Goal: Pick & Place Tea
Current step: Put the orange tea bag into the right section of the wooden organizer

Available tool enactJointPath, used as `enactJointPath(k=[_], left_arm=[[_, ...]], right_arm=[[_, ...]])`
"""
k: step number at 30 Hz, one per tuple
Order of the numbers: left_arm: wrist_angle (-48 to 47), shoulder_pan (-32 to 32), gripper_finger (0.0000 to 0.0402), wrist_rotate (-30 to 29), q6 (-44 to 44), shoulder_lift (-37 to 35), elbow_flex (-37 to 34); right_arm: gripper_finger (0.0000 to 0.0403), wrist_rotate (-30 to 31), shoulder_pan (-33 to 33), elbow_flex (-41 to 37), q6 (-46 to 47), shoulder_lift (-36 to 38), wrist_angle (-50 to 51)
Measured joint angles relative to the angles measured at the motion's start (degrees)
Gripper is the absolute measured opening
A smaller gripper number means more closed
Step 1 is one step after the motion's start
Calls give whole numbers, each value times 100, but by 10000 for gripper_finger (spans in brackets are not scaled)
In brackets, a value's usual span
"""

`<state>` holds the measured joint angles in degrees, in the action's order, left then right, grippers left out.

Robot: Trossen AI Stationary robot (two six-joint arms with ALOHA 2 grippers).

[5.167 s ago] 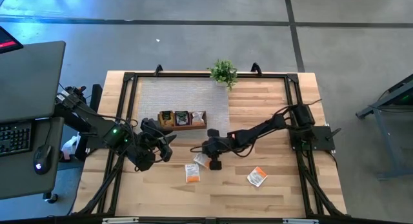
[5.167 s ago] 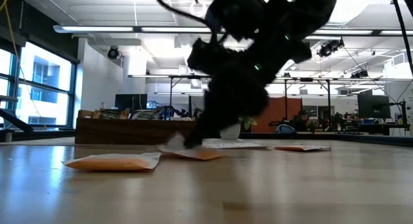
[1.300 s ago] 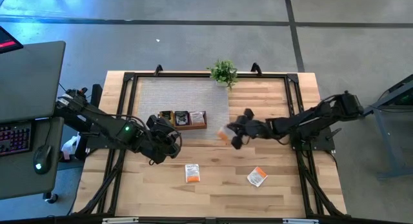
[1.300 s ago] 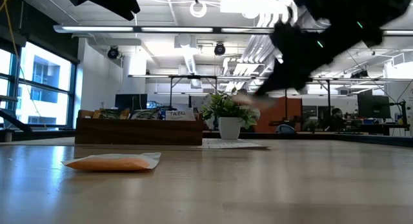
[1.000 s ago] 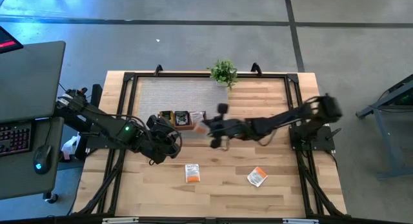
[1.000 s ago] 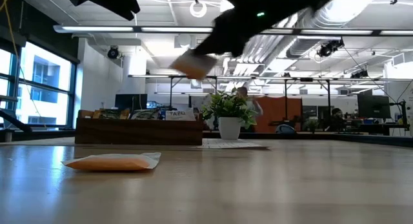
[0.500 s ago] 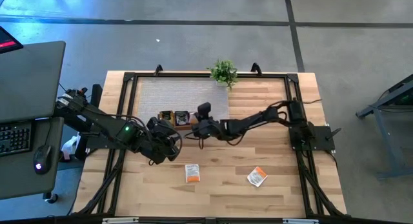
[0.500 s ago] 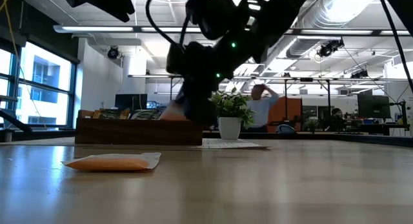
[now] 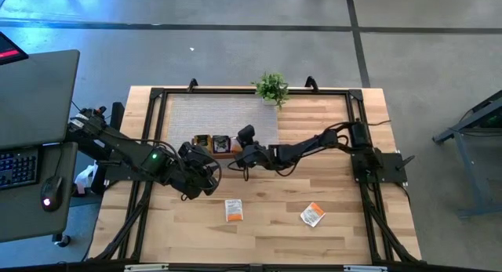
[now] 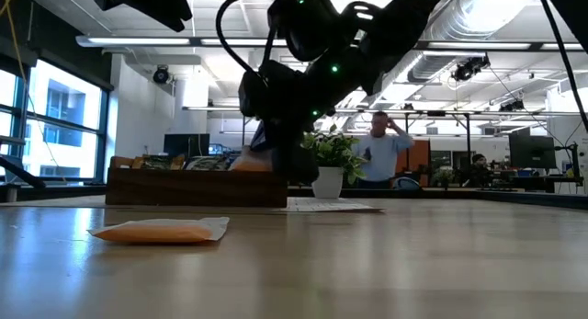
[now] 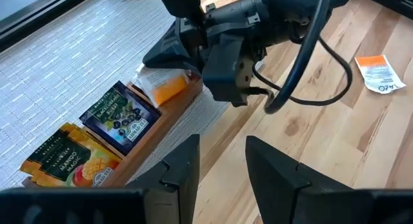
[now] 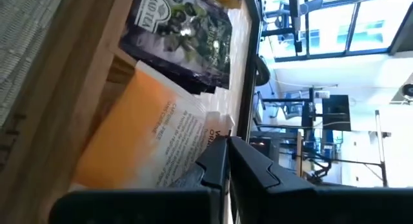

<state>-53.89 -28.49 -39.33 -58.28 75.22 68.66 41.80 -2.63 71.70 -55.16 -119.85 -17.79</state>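
Two arms in play, the left arm point(image 9: 129, 153) and the right arm point(image 9: 314, 149), so two grippers: the left gripper point(image 11: 222, 166) and the right gripper point(image 12: 224, 166). Loose on the tabletop point(image 9: 345, 225), that's two sachets: the near sachet point(image 9: 234, 210) and the far sachet point(image 9: 312, 215). One tray point(image 10: 197, 186), and three sachet faces showing in it: one mango sachet point(image 11: 68, 161), one purple sachet point(image 11: 120, 115), one orange sachet point(image 11: 169, 88). Any more stacked behind them can't be counted. One plant point(image 9: 271, 88), one mat point(image 9: 220, 115), and one person point(image 10: 379, 153) standing in the room behind.

R gripper point(image 11: 169, 68) at tray point(image 11: 169, 114) — orange sachet point(image 11: 166, 90) in.
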Motion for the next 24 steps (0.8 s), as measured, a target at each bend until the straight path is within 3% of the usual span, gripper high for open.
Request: enactJointPath(k=[13, 16, 21, 24], left_arm=[[-4, 0, 124, -21, 0, 0, 0], [-4, 0, 124, -26, 0, 0, 0], [-4, 0, 124, -26, -2, 0, 0], [-2, 0, 124, -31, -2, 0, 0]], right_arm=[[8, 140, -2, 0, -578, -2, 53], [11, -280, -2, 0, -512, -2, 118], [12, -1484, -4, 0, -67, -2, 135], [16, -1409, -4, 0, 240, -2, 73]])
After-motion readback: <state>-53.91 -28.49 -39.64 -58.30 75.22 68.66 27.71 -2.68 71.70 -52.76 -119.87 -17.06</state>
